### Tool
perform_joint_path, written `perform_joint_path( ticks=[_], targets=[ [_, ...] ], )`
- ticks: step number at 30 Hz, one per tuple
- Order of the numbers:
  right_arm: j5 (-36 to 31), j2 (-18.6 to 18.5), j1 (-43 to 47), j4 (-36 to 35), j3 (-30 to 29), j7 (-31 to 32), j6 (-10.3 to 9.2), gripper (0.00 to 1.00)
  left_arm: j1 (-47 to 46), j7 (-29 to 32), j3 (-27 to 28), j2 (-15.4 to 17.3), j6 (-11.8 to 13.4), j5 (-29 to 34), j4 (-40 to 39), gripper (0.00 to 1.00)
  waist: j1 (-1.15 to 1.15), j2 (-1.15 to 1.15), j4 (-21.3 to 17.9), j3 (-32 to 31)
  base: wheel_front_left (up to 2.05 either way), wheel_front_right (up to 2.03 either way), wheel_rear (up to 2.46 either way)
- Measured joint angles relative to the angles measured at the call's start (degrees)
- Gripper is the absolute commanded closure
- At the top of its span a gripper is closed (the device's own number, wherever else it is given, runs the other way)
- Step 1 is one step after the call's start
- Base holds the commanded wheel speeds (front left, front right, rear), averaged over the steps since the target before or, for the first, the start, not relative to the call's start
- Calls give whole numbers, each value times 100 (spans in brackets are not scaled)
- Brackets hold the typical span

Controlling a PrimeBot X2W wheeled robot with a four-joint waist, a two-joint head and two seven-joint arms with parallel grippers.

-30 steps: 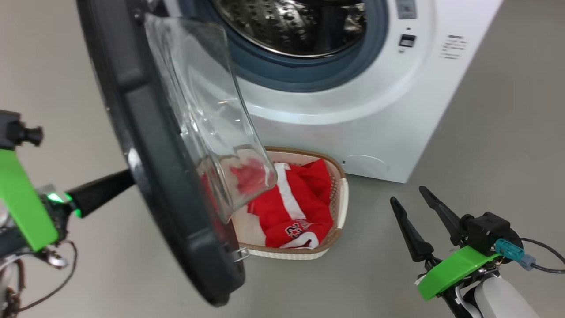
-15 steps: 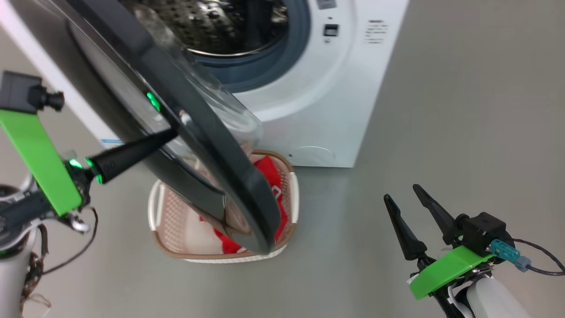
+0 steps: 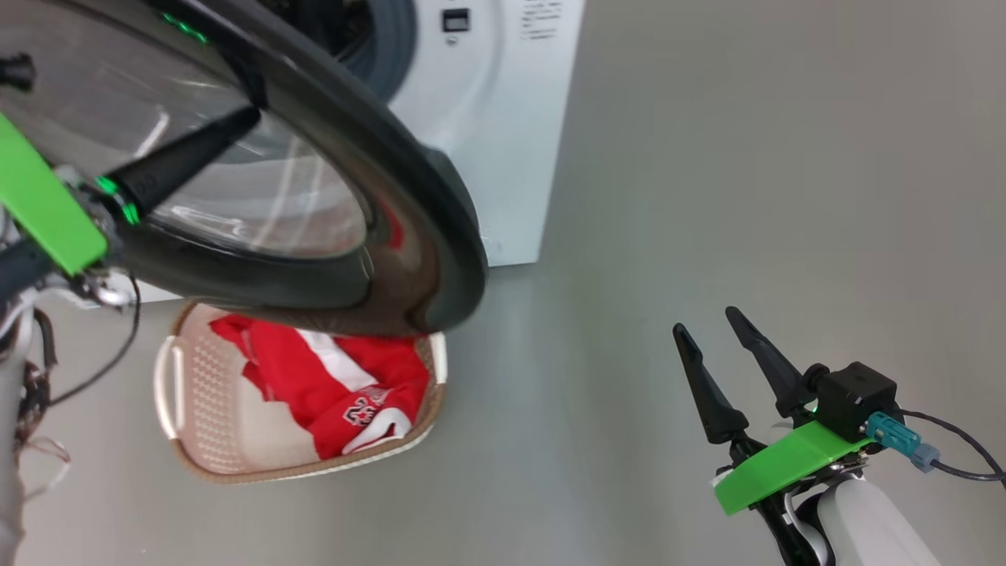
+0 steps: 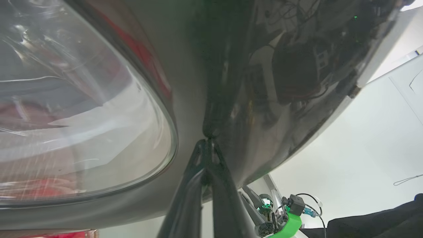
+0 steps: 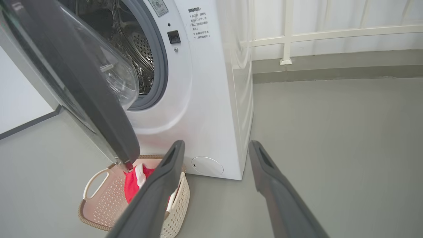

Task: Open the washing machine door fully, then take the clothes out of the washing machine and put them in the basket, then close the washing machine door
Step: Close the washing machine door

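Note:
The washing machine door [image 3: 416, 204], black-rimmed with a clear glass centre, stands partly swung in front of the white washing machine [image 3: 503, 157]. My left gripper [image 3: 244, 122] is shut, and its tip [image 4: 208, 142] presses on the glossy rim of the door [image 4: 231, 82], holding nothing. The red clothes [image 3: 338, 385] with white trim lie in the cream basket [image 3: 236, 475] on the floor below the door. My right gripper [image 3: 706, 321] hangs open and empty at the lower right, away from the machine. In the right wrist view, the right gripper [image 5: 216, 145] points at the washing machine [image 5: 205, 99], the door [image 5: 82, 82] and the basket [image 5: 99, 201].
The steel drum [image 5: 132, 49] shows behind the door. Bare grey floor [image 3: 747, 157] stretches to the right of the machine. A white railing [image 5: 287, 33] and a low kerb run along the back wall. A cable [image 3: 951, 464] trails from my right wrist.
The head camera has swung, sliding the machine left in the picture. The door has swung toward the machine with my shut left gripper against its outer face. My right gripper stays open.

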Motion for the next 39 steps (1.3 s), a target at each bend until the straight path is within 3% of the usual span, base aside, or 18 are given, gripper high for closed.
perform_joint_path(
  ticks=[12,23,28,30,32,35,39],
  targets=[
    [-12,131,-119,-49,-113,0,0,0,-729,-559,-40,47,-1,178,834,100,0,0,-506,305,0,0,0],
    [-30,124,-119,-46,-166,0,0,0,-555,-927,-224,135,-1,58,791,100,0,0,-325,247,0,0,0],
    [-40,66,-119,-41,-166,0,0,0,-190,-1171,-248,155,-1,-80,673,62,0,0,-166,164,0,0,0],
    [-54,20,-119,-34,-165,0,0,0,-24,-1284,-283,186,-1,-97,622,53,0,0,-102,124,0,0,0],
    [-54,-9,-117,-25,-162,0,0,0,197,-1413,-335,223,-1,-93,565,31,0,0,-46,68,0,0,0],
    [-54,-34,-109,-11,-148,0,0,0,601,-1612,-432,242,-1,-93,463,8,0,0,38,-22,0,0,0],
    [-54,-114,-74,21,-140,0,0,0,1154,-1905,-665,300,-1,-33,358,0,0,0,182,-130,0,0,0]
  ],
)
